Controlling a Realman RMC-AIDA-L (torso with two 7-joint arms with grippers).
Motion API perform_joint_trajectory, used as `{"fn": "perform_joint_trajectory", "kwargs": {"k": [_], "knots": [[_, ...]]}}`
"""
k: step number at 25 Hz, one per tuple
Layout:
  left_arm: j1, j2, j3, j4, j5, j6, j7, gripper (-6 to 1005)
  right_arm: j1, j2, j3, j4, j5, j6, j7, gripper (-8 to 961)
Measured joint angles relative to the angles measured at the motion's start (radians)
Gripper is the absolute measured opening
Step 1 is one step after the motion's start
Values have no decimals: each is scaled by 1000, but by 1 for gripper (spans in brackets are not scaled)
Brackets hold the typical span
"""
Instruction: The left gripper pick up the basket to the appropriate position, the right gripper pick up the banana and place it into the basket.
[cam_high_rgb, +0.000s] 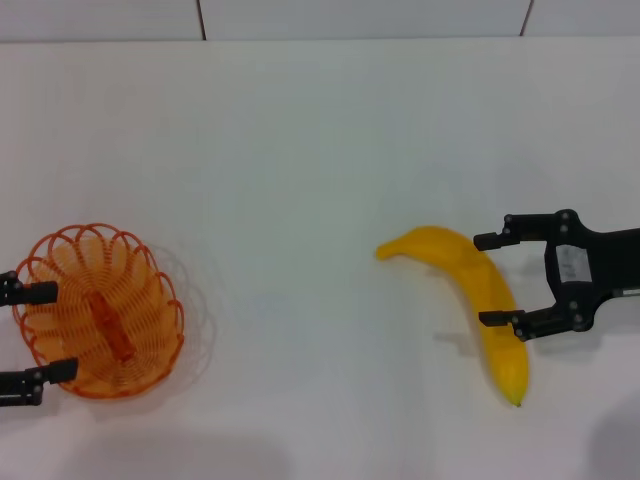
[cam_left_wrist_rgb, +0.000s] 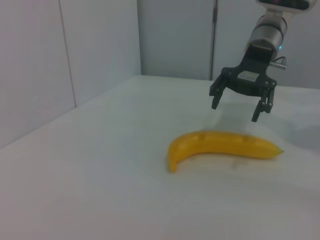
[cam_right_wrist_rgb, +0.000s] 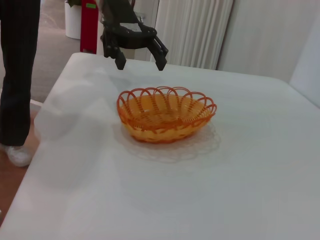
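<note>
Banana (cam_high_rgb: 470, 290) below open right gripper (cam_high_rgb: 497, 280) jaws.

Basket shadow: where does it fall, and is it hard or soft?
Head view: the basket throws a faint looped shadow to its right on the table. Right wrist view: the same lacy shadow lies on the near side of the basket, soft. Left wrist view: only a faint shadow under the banana.
</note>
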Motion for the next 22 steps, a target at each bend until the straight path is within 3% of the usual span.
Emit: {"fn": "perform_joint_trajectory", "kwargs": {"k": [8, 18, 22], "knots": [[-8, -4, -1, 0, 8, 0, 0, 869, 4, 1, 5, 0, 2, 0, 0, 820], [-55, -27, 7, -1, 8, -7, 8, 865, 22, 13, -1, 0, -10, 4, 0, 820], [-63, -25, -29, 0, -13, -9, -10, 863, 23, 13, -1, 0, -10, 5, 0, 820]]}}
